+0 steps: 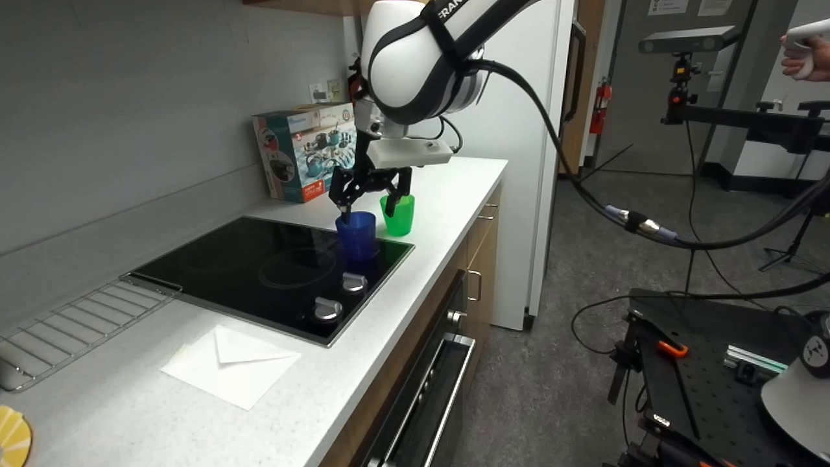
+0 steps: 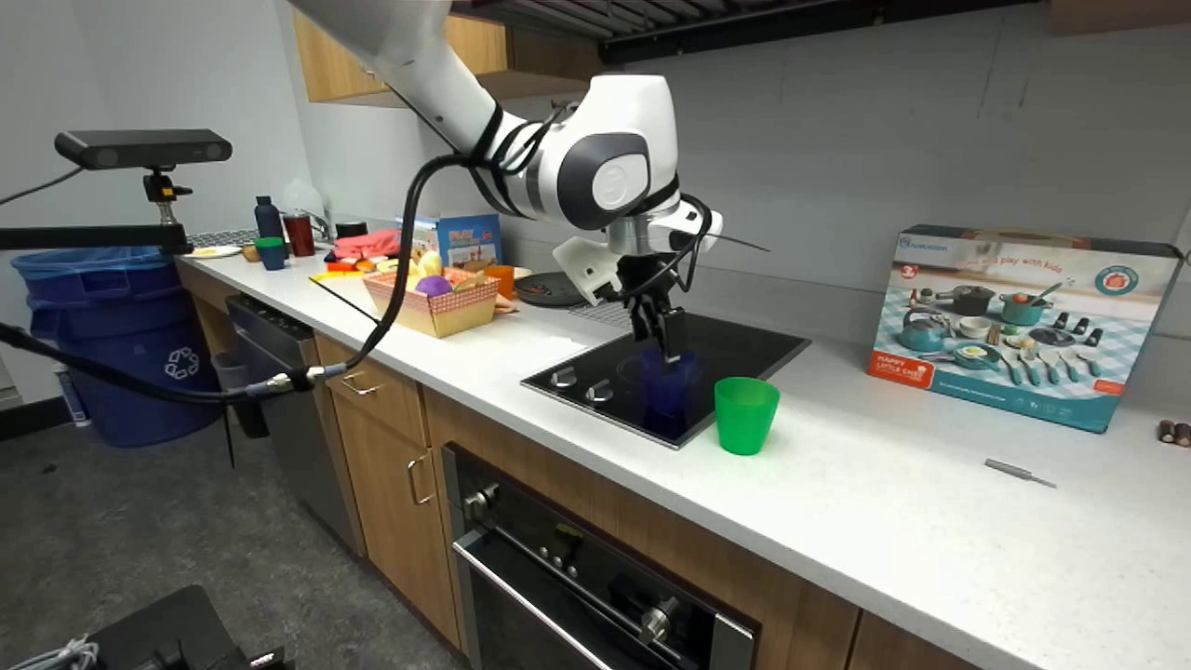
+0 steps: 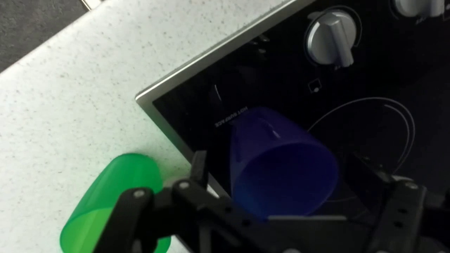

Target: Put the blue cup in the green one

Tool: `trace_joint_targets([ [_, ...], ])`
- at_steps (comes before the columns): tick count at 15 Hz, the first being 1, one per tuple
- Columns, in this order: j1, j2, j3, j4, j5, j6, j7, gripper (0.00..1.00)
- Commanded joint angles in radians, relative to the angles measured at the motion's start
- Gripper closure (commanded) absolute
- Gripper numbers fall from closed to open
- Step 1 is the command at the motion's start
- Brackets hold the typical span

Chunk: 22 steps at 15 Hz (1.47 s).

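The blue cup stands upright on the black cooktop near its corner; it shows dimly in an exterior view. The green cup stands upright and empty on the white counter just off the cooktop's edge, also in an exterior view. My gripper is open over the blue cup and points down. In the wrist view the gripper has one finger on each side of the blue cup, with gaps between. The green cup lies beyond the left finger, partly hidden by it.
The cooktop has raised knobs beside the blue cup. A printed box stands against the wall. A wire rack and a white envelope lie on the counter. A small tool lies beyond the green cup.
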Motion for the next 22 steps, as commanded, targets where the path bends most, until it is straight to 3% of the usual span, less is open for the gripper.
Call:
trace_joint_targets([
  [1, 0.004, 0.084, -0.019, 0.124, 0.018, -0.073, 0.104, 0.0],
  [4, -0.003, 0.1, -0.019, 0.144, 0.045, -0.122, 0.145, 0.0],
  [10, -0.006, 0.095, -0.034, 0.134, 0.053, -0.097, 0.218, 0.0],
  [16, -0.029, 0.035, -0.026, 0.099, 0.094, -0.08, 0.186, 0.0],
  [22, -0.042, 0.031, -0.05, 0.106, 0.059, -0.206, 0.203, 0.0],
])
